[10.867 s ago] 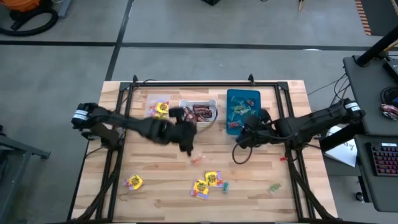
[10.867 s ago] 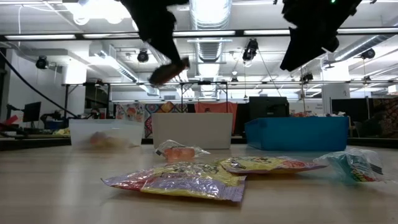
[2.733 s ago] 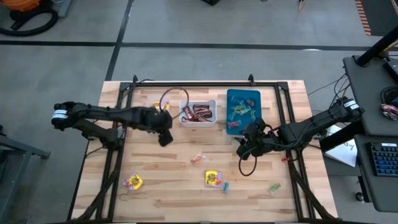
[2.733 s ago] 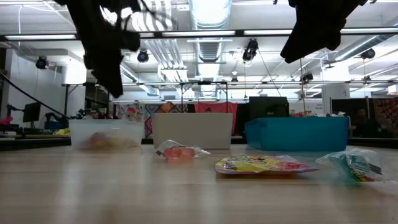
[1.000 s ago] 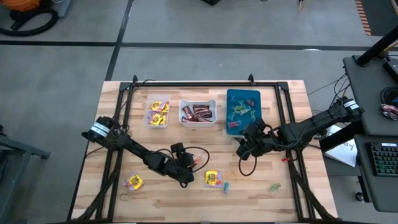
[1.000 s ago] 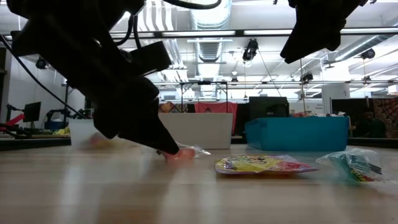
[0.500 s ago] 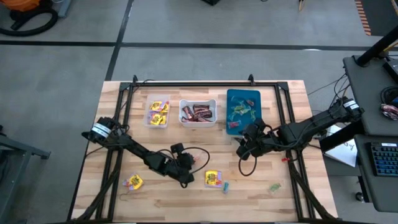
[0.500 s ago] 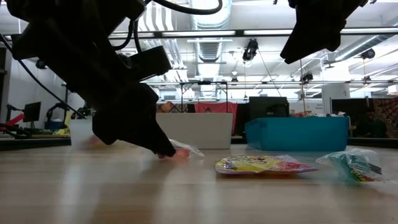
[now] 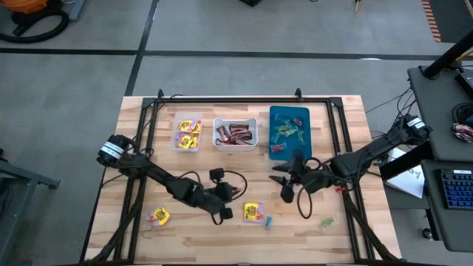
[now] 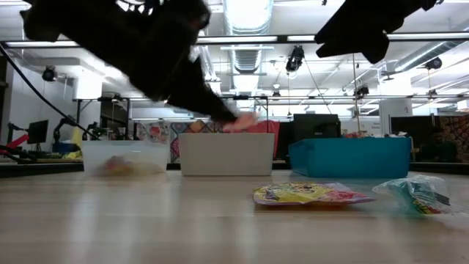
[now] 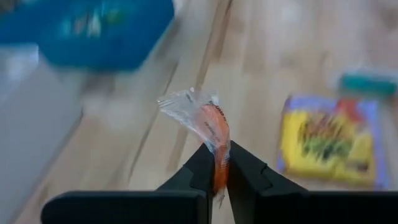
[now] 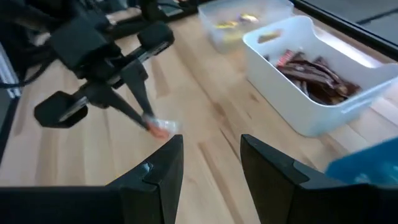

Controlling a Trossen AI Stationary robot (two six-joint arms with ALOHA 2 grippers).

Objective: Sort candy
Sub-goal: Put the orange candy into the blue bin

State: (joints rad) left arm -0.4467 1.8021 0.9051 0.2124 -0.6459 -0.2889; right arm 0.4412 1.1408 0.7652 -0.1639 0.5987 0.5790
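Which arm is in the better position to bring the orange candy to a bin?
Left: its pincer is already shut on the orange candy, lifted above the table. The right pincer is open and empty.

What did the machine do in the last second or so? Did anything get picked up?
The left pincer has shut on the orange candy and lifted it off the table. The right pincer slid toward the middle, open. The yellow packet and the three bins stayed put.
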